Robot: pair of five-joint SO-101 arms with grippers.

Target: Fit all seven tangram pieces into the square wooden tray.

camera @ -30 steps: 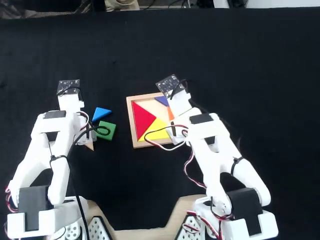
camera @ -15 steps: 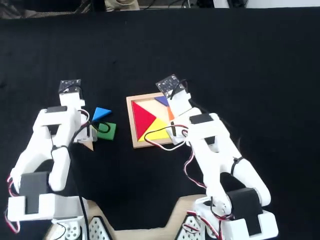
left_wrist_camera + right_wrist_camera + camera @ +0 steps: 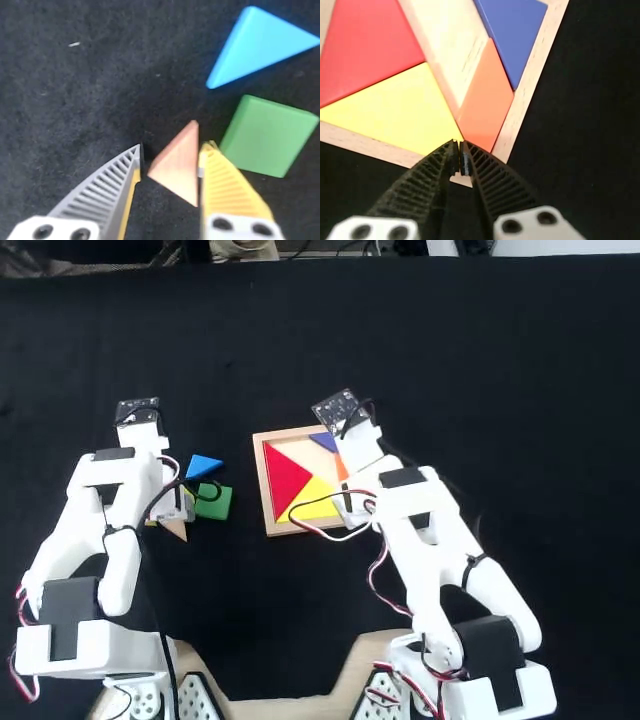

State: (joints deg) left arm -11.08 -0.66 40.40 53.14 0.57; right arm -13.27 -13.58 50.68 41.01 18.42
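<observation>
The square wooden tray (image 3: 262, 480) holds a red triangle (image 3: 285, 478), a yellow triangle (image 3: 318, 502), a blue piece (image 3: 324, 441) and an orange piece (image 3: 341, 468). Left of the tray lie a blue triangle (image 3: 203, 466), a green square (image 3: 212, 501) and a small tan triangle (image 3: 178, 530). My left gripper (image 3: 172, 150) is low over the tan triangle (image 3: 176, 170), open, with one finger on each side of it. My right gripper (image 3: 458, 145) is shut on nothing, above the tray's rim (image 3: 530, 85) where the yellow triangle (image 3: 395, 110) meets the orange piece (image 3: 487, 105).
Bare wood (image 3: 450, 45) shows in the tray between the red triangle (image 3: 365, 45) and the blue piece (image 3: 512, 30). The green square (image 3: 267, 135) and blue triangle (image 3: 257, 45) lie close beside my left gripper. Black cloth covers the table all round.
The left arm has shifted slightly, settling over the tan triangle. The right arm and all pieces have stayed put.
</observation>
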